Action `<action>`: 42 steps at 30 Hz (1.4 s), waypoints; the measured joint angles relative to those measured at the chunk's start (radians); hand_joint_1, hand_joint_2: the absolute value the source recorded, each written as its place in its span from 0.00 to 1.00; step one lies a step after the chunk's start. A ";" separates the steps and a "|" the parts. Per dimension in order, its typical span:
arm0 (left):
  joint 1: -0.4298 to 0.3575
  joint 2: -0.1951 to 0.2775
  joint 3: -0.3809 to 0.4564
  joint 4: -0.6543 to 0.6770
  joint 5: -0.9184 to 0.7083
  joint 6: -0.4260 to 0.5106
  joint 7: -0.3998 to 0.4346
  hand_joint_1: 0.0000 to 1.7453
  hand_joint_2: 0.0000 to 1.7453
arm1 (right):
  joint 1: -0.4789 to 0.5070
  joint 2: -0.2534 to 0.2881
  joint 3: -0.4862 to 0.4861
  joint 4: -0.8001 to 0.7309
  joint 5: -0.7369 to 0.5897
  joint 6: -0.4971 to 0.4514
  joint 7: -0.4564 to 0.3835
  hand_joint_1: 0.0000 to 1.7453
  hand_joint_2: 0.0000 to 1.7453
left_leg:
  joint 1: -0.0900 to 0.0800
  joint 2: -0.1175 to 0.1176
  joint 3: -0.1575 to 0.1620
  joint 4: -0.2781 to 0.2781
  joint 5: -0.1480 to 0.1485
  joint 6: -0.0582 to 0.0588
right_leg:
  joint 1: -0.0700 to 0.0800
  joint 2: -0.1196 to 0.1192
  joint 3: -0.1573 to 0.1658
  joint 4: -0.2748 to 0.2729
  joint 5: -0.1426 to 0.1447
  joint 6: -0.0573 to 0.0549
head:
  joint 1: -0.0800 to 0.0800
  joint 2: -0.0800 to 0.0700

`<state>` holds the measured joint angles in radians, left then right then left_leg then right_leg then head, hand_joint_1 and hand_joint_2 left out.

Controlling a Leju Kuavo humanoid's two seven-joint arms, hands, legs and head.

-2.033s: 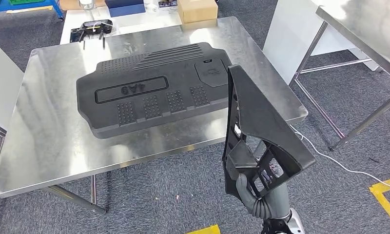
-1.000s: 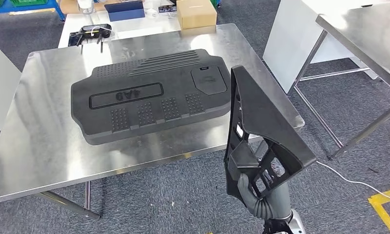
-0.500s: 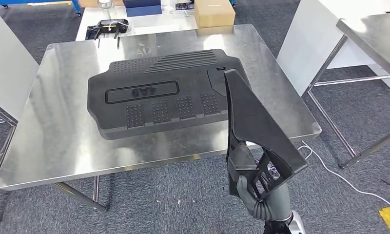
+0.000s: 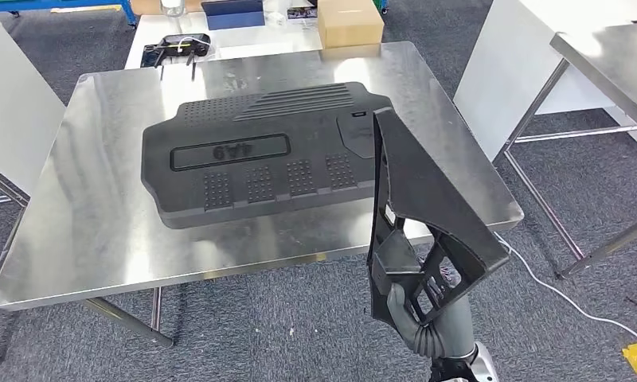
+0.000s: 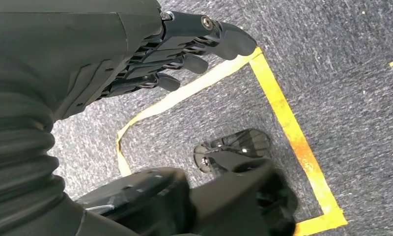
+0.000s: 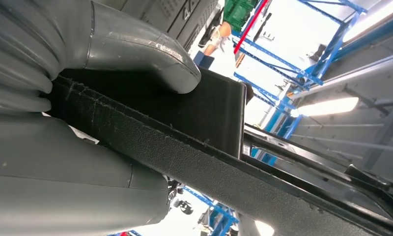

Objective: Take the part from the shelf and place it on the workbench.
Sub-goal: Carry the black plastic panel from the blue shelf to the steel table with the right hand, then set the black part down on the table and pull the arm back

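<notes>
Right robot hand grips the black triangular part upright off the desk's near right corner, apparently not touching it; left robot hand hangs over carpet, fingers loosely curled, holding nothing

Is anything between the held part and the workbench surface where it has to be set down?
The large black cover fills the workbench middle. Bare steel remains around it, so nothing visible blocks the part in the right robot hand.

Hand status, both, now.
Left hand: holds nothing, fingers loosely apart, hanging over the floor.
Right hand: grips the black part, upright near the workbench edge.
</notes>
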<state>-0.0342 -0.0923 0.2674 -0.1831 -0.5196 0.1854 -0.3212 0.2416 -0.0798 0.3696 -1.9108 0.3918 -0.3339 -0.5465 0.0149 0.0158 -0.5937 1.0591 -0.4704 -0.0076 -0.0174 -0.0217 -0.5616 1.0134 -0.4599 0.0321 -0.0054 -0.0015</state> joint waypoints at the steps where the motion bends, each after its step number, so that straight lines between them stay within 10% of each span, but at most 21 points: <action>1: -0.001 0.000 0.000 0.000 0.000 0.000 0.000 0.00 1.00 | 0.000 0.000 0.000 0.000 0.000 0.000 0.000 1.00 1.00 | -0.003 0.000 0.004 -0.013 -0.001 0.004 | 0.003 -0.002 -0.001 0.000 -0.001 0.005 | 0.001 0.000; 5: -0.002 0.000 0.001 0.000 0.000 0.000 0.001 0.00 1.00 | 0.000 -0.001 0.002 0.000 0.002 -0.001 0.001 1.00 1.00 | -0.006 -0.017 0.001 -0.023 0.008 0.032 | -0.001 -0.005 -0.018 0.029 -0.020 0.018 | 0.003 0.000; 10: -0.001 0.000 0.003 0.000 0.000 0.000 0.001 0.00 1.00 | 0.000 -0.002 0.007 0.003 0.009 -0.001 0.002 1.00 1.00 | -0.008 -0.036 -0.005 -0.024 0.012 0.046 | -0.001 0.016 -0.144 0.279 -0.112 0.013 | 0.007 0.000; 13: -0.001 0.000 0.008 0.000 0.000 -0.002 0.001 0.00 1.00 | -0.005 -0.004 0.010 0.005 0.037 -0.003 0.003 1.00 1.00 | -0.008 -0.047 -0.003 -0.024 0.013 0.045 | -0.001 0.017 -0.076 0.136 -0.046 0.031 | 0.008 0.000; 16: -0.001 0.001 0.010 0.000 -0.003 -0.004 0.002 0.00 1.00 | -0.021 -0.011 0.016 0.004 0.110 -0.014 0.020 1.00 1.00 | -0.018 -0.050 -0.006 -0.019 0.010 0.042 | 0.003 0.020 -0.012 0.006 -0.004 0.025 | 0.006 0.000; 27: 0.000 0.005 0.019 0.000 -0.025 -0.018 -0.009 0.00 1.00 | -0.103 -0.072 0.050 0.004 0.326 -0.057 0.102 1.00 1.00 | -0.019 -0.047 0.000 -0.032 0.017 0.038 | 0.008 0.021 -0.010 0.000 0.001 0.017 | 0.006 0.000; 42: -0.010 0.008 0.027 -0.001 -0.074 -0.056 0.005 0.00 1.00 | -0.566 -0.212 0.273 0.155 0.810 0.035 0.364 1.00 1.00 | -0.027 -0.047 -0.002 -0.031 0.021 0.035 | 0.001 0.021 -0.011 0.000 0.005 0.015 | 0.006 0.000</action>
<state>-0.0440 -0.0846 0.2939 -0.1842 -0.5935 0.1294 -0.3162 -0.3247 -0.2917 0.6430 -1.7556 1.2014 -0.2984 -0.1826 -0.0119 -0.0313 -0.5959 1.0280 -0.4490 0.0274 -0.0163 -0.0008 -0.5722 1.0135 -0.4545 0.0475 0.0008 -0.0015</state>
